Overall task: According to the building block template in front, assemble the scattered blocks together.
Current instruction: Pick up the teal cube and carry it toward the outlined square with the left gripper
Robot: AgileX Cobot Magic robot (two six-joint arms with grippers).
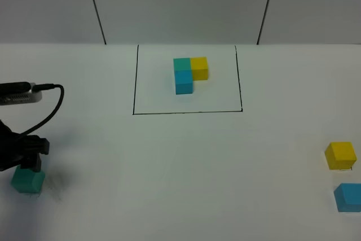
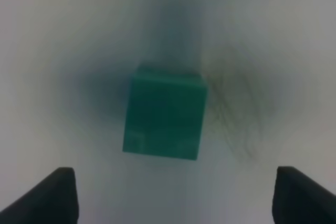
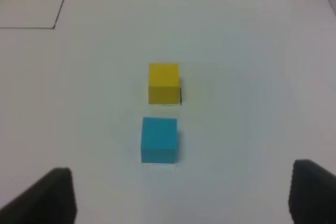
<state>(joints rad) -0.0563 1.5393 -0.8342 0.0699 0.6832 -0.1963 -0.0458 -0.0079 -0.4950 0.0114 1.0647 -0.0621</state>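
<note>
Fingers spread wide and gripping nothing, the left hand (image 2: 174, 190) hangs just over the loose teal-green cube (image 2: 164, 113) at the near left of the white worktop (image 1: 180, 167), with a black cable (image 1: 53, 103) looping behind it. At the far middle, a black drawn rectangle (image 1: 134, 83) frames the template (image 1: 189, 74): teal-green and yellow blocks side by side, a sky-blue one in front of the teal-green, all touching. Near the right edge, the loose yellow cube (image 3: 164, 83) sits just behind the loose sky-blue cube (image 3: 159, 140), a narrow gap between them. The right hand (image 3: 184, 182) is released and clear of both. Faint dark scuffs (image 2: 236, 119) mark the worktop beside the teal-green cube.
</note>
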